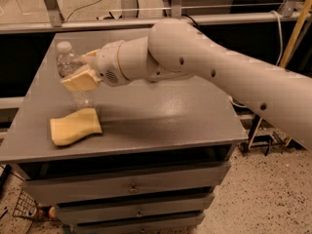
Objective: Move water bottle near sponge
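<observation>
The water bottle is clear with a white cap and stands upright at the left side of the grey table. My gripper is shut on the bottle's middle, with one tan pad in front of it. The bottle's lower end reaches close to the table top; I cannot tell whether it touches. The pale yellow sponge lies flat on the table just in front of the bottle, with no gap showing between them.
The table is a grey cabinet with drawers below. My large white arm spans the table from the right. A metal rail runs behind the table. Speckled floor lies to the right.
</observation>
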Tool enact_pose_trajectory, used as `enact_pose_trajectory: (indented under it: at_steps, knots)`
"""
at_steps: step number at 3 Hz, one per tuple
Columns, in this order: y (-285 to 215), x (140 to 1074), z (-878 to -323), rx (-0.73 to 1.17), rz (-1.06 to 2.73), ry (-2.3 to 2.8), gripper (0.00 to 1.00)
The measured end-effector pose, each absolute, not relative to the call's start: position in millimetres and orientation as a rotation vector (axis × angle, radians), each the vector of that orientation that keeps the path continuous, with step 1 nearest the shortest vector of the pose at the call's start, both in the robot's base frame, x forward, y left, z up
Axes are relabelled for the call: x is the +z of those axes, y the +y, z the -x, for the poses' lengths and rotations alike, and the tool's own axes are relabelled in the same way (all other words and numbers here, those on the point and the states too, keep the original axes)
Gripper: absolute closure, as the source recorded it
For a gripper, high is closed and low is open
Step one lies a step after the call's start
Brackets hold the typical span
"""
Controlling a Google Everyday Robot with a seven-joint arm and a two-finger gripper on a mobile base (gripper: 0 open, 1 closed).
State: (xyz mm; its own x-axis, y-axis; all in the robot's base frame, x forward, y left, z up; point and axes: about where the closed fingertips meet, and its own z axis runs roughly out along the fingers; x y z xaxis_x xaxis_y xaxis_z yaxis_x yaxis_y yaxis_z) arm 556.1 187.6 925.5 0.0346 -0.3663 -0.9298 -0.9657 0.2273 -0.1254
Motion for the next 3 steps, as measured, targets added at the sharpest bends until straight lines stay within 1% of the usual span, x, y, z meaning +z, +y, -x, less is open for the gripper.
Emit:
enact_pose_trajectory:
  at_steps: [1,3]
  knots:
    - [189.6,925.3,-553.7,0.769,1.314,1.511,0.80]
    - [193.1,926.2,-551.1,0.771,1.321,1.507,0.34]
